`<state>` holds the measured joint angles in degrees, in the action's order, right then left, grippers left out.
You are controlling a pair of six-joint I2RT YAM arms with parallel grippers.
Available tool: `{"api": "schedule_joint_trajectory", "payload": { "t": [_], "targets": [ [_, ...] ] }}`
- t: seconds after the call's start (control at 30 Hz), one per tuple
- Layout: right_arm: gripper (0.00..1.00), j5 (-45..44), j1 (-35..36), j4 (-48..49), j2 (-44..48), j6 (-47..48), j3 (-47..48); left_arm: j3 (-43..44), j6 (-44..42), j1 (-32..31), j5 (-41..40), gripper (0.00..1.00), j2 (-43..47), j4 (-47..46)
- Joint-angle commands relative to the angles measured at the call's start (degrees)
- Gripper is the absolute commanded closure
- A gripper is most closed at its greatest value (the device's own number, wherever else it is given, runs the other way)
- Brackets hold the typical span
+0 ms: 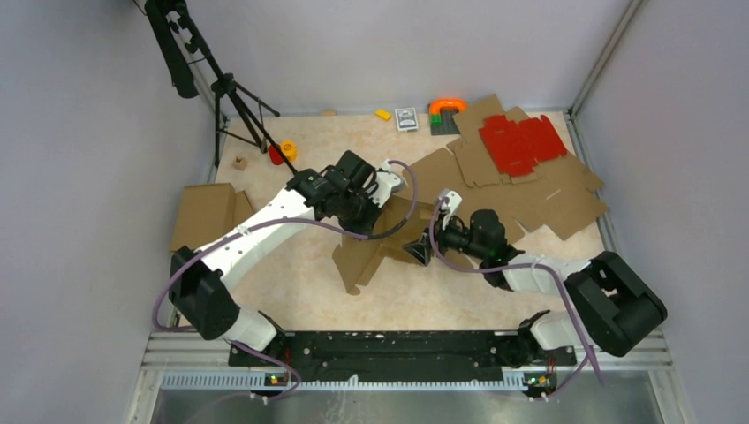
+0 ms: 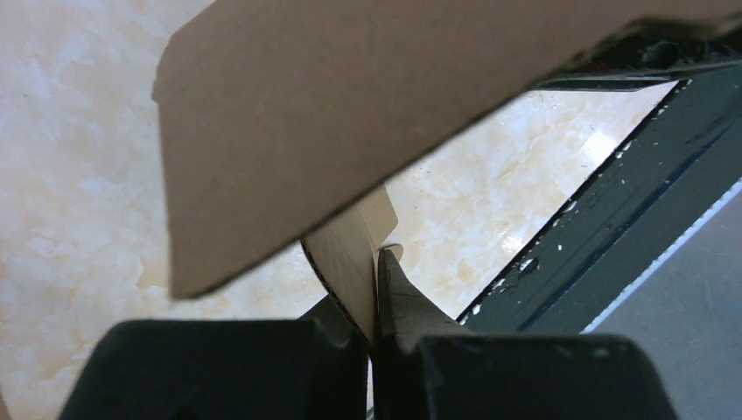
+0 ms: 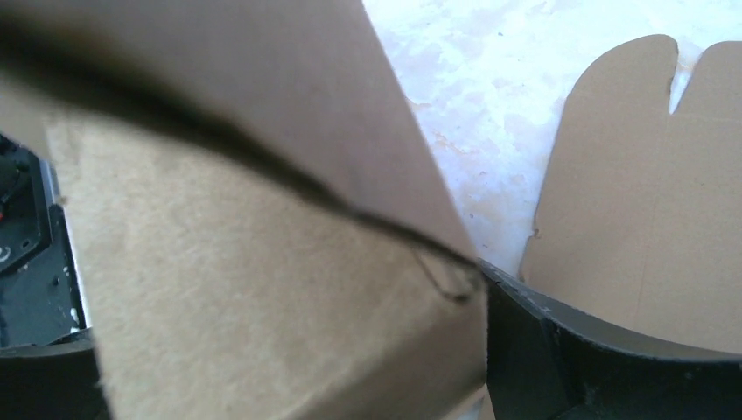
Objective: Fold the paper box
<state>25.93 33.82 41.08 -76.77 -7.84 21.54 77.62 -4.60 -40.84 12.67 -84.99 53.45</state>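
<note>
Left wrist: left pincer (image 2: 374,337) tight on the paper box (image 2: 350,131); right pincer (image 3: 289,354) wide astride it.

The brown die-cut cardboard paper box (image 1: 375,252) stands partly raised. The left gripper (image 1: 380,215) is at its left side and the right gripper (image 1: 419,252) at its right side. Behind and right of the box lie flat brown cardboard sheets (image 1: 552,201), with a red die-cut sheet (image 1: 521,143) on top. To the box's left lies a folded brown cardboard piece (image 1: 205,216). A black tripod (image 1: 231,93) stands far behind-left.
</note>
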Motion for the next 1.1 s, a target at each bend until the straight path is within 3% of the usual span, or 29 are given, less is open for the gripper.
{"api": "schedule_joint_trajectory", "payload": {
  "t": [0.0, 0.23, 0.4, 0.73, 0.87, 1.07],
  "targets": [
    [0.17, -1.83, -0.25, 1.29, -1.72, -2.79, 1.98, 0.73, 2.58, -0.29, 5.95, 0.92, 0.38, -1.4],
    [0.27, -2.83, -0.27, 1.77, -1.71, -2.74, 1.88, -2.12, 3.86, -0.1, 4.82, 0.6, 4.28, -2.8],
    [0.27, -3.14, -0.25, 0.62, -1.66, -2.49, 1.84, -6.54, 6.22, 0.57, 4.94, 0.47, 8.78, -6.49],
    [0.37, -3.97, -0.25, -0.31, -1.01, -2.96, 2.24, -13.72, 10.91, 1.79, 6.01, 0.21, 19.84, -15.61],
    [0.37, -3.83, -0.25, 0.18, -1.07, -3.88, 2.45, -14.4, 12.04, 2.07, 7.34, 0.19, 20.84, -16.76],
    [0.37, -8.58, 0.11, -0.08, -1.12, -10.18, 2.76, -15.92, 16.66, 2.08, 8.15, 0.26, 18.31, -18.45]
  ]
}}
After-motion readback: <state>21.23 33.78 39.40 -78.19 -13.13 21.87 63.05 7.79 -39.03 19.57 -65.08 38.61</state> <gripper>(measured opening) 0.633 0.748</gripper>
